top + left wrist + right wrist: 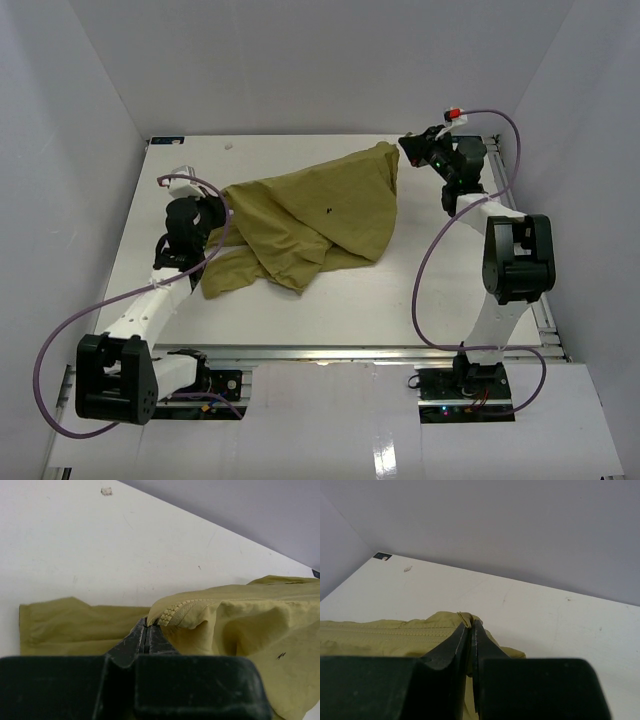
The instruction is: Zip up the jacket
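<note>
The jacket [310, 215] is held up over the table [350, 305], stretching from near the left edge toward the far right corner. The left gripper [147, 626] is pinching the jacket's left end, jaws pressed together on the cloth right beside the zipper teeth [172, 612]. The right gripper [471, 626] is clamping the jacket's far tip by the far right corner, jaws pressed tight on a small fold

Bright even overhead light, soft shadows, sharp views, near foreground blurred
</note>
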Action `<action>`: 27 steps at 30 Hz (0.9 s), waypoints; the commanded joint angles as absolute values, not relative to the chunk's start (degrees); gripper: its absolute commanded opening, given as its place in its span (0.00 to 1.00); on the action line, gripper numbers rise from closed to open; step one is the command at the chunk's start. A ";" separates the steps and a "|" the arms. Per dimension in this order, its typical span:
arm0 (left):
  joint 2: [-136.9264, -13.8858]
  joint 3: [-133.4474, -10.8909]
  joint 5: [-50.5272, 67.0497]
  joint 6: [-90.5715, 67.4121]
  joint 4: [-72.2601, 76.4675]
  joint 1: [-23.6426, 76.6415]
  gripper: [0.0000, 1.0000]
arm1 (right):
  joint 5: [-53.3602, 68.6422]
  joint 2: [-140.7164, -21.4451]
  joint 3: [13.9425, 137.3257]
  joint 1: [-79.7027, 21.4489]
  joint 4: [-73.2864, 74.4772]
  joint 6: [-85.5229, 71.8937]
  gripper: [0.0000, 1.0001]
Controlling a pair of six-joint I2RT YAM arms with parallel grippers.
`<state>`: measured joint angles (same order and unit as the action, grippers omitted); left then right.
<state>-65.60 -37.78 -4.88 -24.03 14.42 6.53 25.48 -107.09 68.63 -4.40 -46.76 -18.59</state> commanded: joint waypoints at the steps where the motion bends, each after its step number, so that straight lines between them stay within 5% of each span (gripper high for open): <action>1: -66.36 -39.55 -10.29 -24.71 14.58 3.87 0.00 | 18.16 -103.90 62.93 -0.70 -56.07 -20.42 0.08; 18: -68.32 -41.39 1.32 -34.68 11.60 -4.57 0.00 | 19.22 -95.54 43.20 -1.32 -66.10 -27.50 0.08; 24: -68.33 -40.08 8.57 -33.13 12.52 -4.48 0.55 | 22.68 -94.92 43.51 -2.90 -63.18 -26.01 0.11; 27: -67.46 -40.79 10.90 -32.80 11.55 -4.26 0.77 | 24.32 -92.83 44.48 -2.90 -58.49 -25.03 0.36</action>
